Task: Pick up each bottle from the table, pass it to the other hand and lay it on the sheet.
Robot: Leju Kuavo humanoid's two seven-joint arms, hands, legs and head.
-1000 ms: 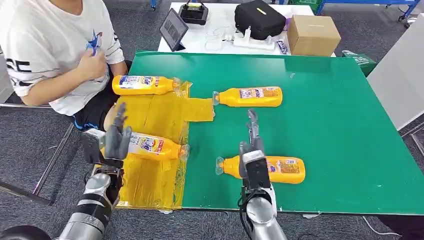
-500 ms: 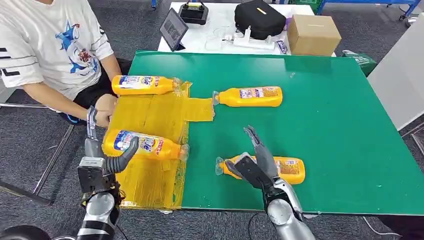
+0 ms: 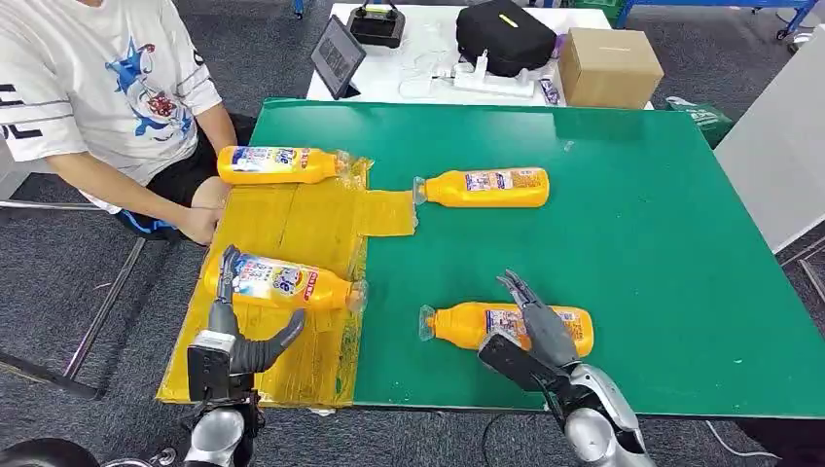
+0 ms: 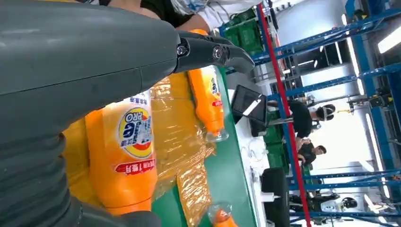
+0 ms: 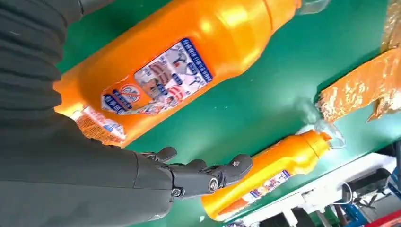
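Note:
Three orange bottles lie flat in the head view, plus a fourth near my right hand. One bottle (image 3: 277, 165) rests at the far end of the yellow sheet (image 3: 302, 224). Another (image 3: 282, 282) (image 4: 125, 156) lies across the sheet's middle, and my left hand (image 3: 233, 336) hovers just short of its base, fingers (image 4: 208, 49) spread, holding nothing. A third bottle (image 3: 486, 187) (image 5: 269, 170) lies on the green table (image 3: 632, 243) beyond the sheet's corner. Over the label end of the nearest bottle (image 3: 477, 324) (image 5: 175, 71) is my right hand (image 3: 535, 336), fingers (image 5: 203, 175) apart and not closed on it.
A person (image 3: 97, 88) sits at the table's left, one hand (image 3: 199, 224) by the sheet's left edge. Behind the green table a white table carries a tablet (image 3: 338, 53), a black bag (image 3: 506, 37) and a cardboard box (image 3: 608, 66). The table's front edge runs just under both hands.
My right hand has dropped and shifted right, from upright above the near bottle to low over its label end. My left hand has drawn back from the sheet's bottle. The person's arm has lowered.

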